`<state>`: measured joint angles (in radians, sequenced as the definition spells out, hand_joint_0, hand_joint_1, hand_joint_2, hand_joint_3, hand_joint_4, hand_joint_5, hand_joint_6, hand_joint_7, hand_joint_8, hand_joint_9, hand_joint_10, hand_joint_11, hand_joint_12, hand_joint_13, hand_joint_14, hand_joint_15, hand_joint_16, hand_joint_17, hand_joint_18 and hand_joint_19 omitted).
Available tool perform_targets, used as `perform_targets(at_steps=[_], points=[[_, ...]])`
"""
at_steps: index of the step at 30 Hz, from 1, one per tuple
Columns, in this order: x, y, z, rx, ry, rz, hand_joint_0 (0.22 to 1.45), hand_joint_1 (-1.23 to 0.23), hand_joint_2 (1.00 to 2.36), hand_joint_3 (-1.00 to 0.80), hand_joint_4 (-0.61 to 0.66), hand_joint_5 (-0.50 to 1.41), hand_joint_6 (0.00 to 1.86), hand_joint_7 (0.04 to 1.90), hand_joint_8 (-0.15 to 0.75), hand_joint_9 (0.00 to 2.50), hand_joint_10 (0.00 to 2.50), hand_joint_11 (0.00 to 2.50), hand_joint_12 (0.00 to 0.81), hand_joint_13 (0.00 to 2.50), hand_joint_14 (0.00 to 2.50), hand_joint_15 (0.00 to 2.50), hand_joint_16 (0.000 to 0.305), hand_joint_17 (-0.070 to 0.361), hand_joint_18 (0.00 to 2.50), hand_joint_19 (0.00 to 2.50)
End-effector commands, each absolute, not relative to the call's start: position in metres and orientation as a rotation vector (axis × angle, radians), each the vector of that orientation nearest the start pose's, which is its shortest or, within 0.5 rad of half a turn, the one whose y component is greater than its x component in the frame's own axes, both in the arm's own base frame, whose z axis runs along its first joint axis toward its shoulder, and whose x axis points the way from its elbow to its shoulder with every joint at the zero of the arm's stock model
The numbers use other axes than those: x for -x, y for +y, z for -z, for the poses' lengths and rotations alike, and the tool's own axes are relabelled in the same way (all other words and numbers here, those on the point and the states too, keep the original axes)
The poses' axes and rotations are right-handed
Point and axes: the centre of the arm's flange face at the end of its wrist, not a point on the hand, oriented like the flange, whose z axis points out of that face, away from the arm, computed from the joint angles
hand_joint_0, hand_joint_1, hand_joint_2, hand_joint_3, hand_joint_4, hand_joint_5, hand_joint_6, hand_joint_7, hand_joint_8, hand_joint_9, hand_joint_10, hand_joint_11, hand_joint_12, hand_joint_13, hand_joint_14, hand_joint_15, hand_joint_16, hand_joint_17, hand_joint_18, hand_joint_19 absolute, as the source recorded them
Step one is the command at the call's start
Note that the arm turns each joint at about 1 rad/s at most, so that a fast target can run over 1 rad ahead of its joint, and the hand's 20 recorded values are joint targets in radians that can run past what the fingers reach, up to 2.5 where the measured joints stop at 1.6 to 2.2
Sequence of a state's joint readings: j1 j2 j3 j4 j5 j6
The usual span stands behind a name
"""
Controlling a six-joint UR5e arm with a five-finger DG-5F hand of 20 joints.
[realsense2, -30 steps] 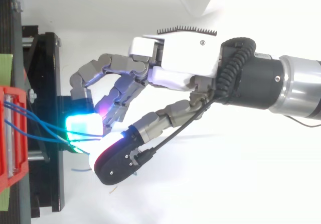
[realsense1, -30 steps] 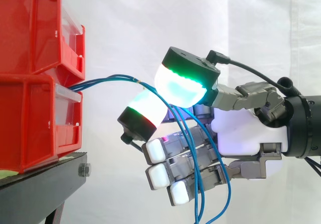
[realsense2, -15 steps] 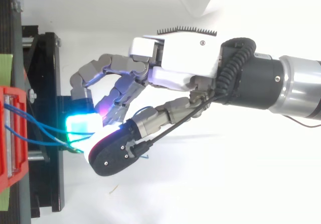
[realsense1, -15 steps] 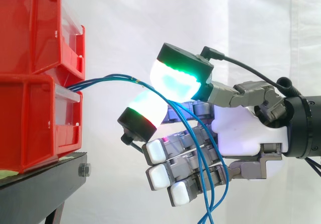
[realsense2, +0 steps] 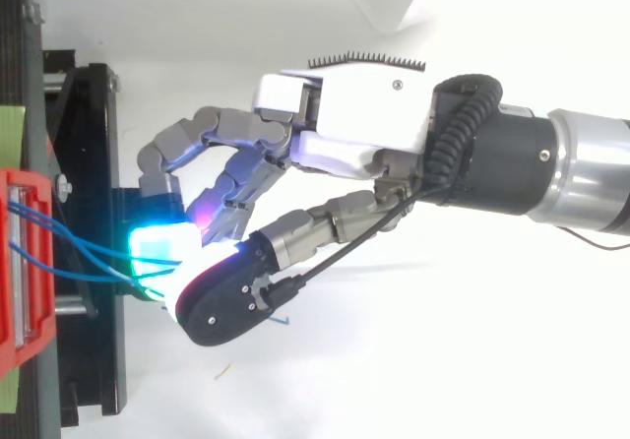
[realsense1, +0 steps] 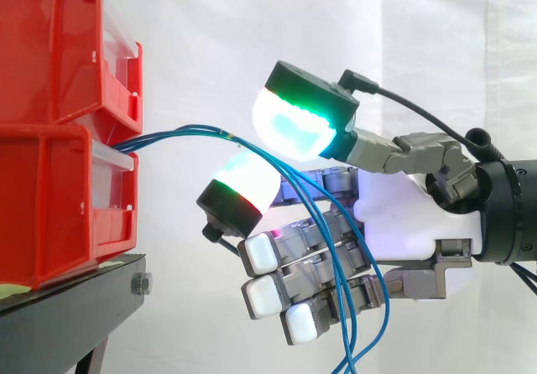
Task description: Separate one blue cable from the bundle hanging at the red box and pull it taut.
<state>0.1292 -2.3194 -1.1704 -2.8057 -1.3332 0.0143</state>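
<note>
White curtain [realsense1: 252, 38] hangs behind the work. Beyond the fingertips, stacked red plastic bins [realsense1: 50, 139] sit on a black stand [realsense1: 67, 307]. Thin blue cables [realsense1: 185, 129] leave the bins' front and arc toward the robot's hand [realsense1: 411, 215]. They pass between its two large glowing fingers [realsense1: 294, 127] and drop across the curled ones below. The two big pads look slightly open around the cables. I judge the step in hand to be the separating: several strands run through the gap together. The next move calls for keeping one strand, letting the others slip, then drawing away from the bins. Where pad meets strand is hidden, also from above, and the cables' lower ends are cut off.
</note>
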Motion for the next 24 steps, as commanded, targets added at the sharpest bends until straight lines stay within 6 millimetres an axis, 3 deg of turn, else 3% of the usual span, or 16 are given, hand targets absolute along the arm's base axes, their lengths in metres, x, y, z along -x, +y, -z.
perform_targets(at_steps=[1,4,9,14,17,24], points=[[-0.7674,-0.0585,-0.2392,-1.275,1.132,-1.133,0.46,-0.64,1.00,-0.50,0.13,-0.18,0.83,1.11,0.296,0.91,0.02,0.63,0.399,0.90,0.01,0.44,0.060,0.134,0.87,0.59],[-0.7674,-0.0585,-0.2392,-1.275,1.132,-1.133,0.46,-0.62,1.00,-0.50,0.13,-0.18,0.83,1.10,0.296,0.91,0.02,0.63,0.399,0.90,0.02,0.44,0.060,0.134,0.87,0.58],[-0.7674,-0.0586,-0.2392,-1.276,1.131,-1.131,0.57,-0.59,1.00,-0.46,0.10,-0.17,0.81,1.17,0.272,0.91,0.02,0.64,0.369,0.88,0.02,0.44,0.052,0.117,0.82,0.62],[-0.7669,-0.0585,-0.2387,-1.278,1.136,-1.130,0.57,-0.73,1.02,-0.23,0.09,-0.18,0.83,1.23,0.274,0.91,0.02,0.65,0.368,0.88,0.02,0.45,0.052,0.118,0.82,0.62],[-0.7666,-0.0586,-0.2380,-1.279,1.137,-1.129,0.58,-0.78,1.02,-0.19,0.05,-0.19,0.85,1.23,0.270,0.88,0.02,0.64,0.368,0.87,0.02,0.45,0.052,0.118,0.82,0.61],[-0.7667,-0.0573,-0.2380,-1.277,1.139,-1.131,0.66,-0.90,1.02,-0.31,0.04,-0.20,0.87,1.18,0.254,0.85,0.02,0.64,0.360,0.86,0.02,0.44,0.052,0.117,0.83,0.56]])
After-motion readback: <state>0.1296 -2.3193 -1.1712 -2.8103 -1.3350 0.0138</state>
